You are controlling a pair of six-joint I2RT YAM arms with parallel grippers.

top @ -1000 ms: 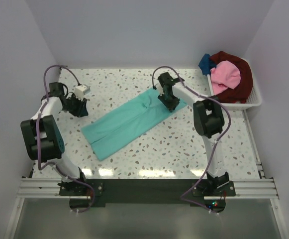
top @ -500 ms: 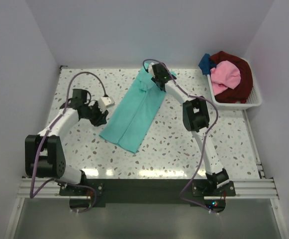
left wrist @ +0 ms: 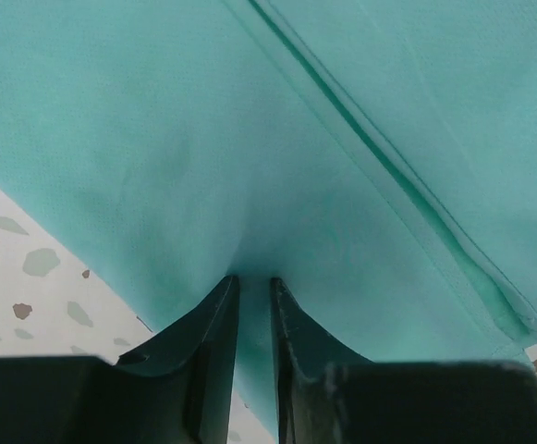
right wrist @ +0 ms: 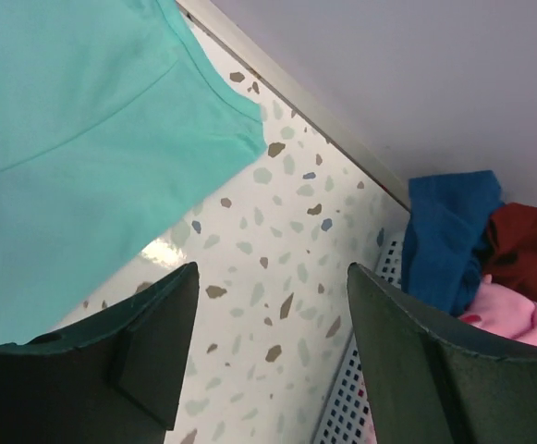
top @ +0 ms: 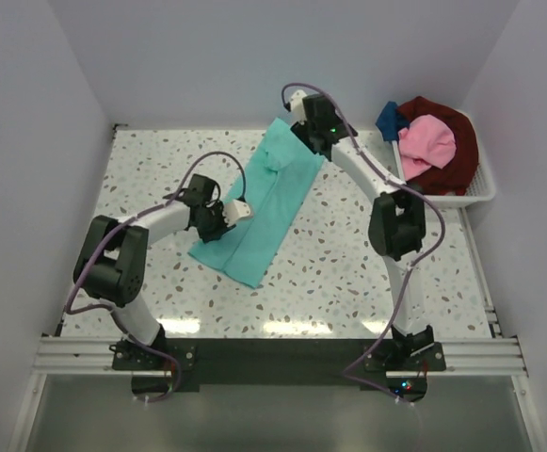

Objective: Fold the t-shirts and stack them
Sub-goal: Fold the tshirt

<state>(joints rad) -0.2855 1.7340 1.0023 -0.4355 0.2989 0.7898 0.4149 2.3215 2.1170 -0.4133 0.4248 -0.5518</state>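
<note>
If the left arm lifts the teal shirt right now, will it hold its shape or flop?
Probably flop: the teal shirt lies folded under the left gripper, so it is soft. Held at that one spot, the rest would likely hang and sag. It looks thin, so probably light.

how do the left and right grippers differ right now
The left gripper is nearly closed, just over the teal t-shirt and holding nothing; the right gripper is wide open with nothing between its fingers. The left gripper is at the shirt's near left edge; the right gripper is by its far end, closer to the white basket. Both have dark fingers and are at the same shirt.
</note>
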